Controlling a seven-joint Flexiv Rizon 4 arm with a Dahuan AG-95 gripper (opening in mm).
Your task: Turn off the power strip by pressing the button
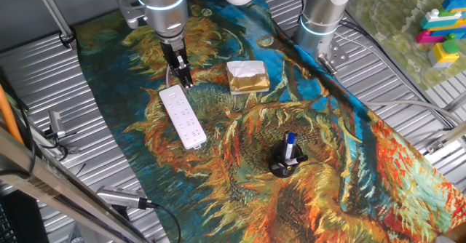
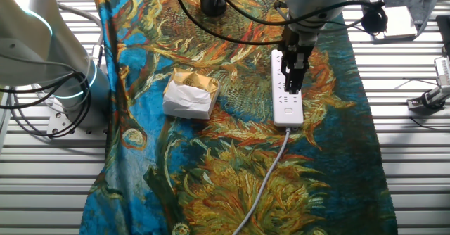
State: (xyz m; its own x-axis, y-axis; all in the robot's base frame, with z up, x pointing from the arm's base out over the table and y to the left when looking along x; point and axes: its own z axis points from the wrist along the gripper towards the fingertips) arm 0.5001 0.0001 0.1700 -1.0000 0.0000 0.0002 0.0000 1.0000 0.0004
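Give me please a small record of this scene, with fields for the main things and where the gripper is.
cloth: colourful painted cloth covering the table
power strip: white power strip, lying flat on the cloth, cable at one end
gripper: gripper pointing down over the cable end of the strip; not touching it
block: gold foil-wrapped block, beside the strip, apart from it
holder: black holder with a blue pen, standing further along the cloth

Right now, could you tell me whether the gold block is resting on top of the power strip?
No, the gold block lies on the cloth beside the power strip, with patterned fabric showing between them.
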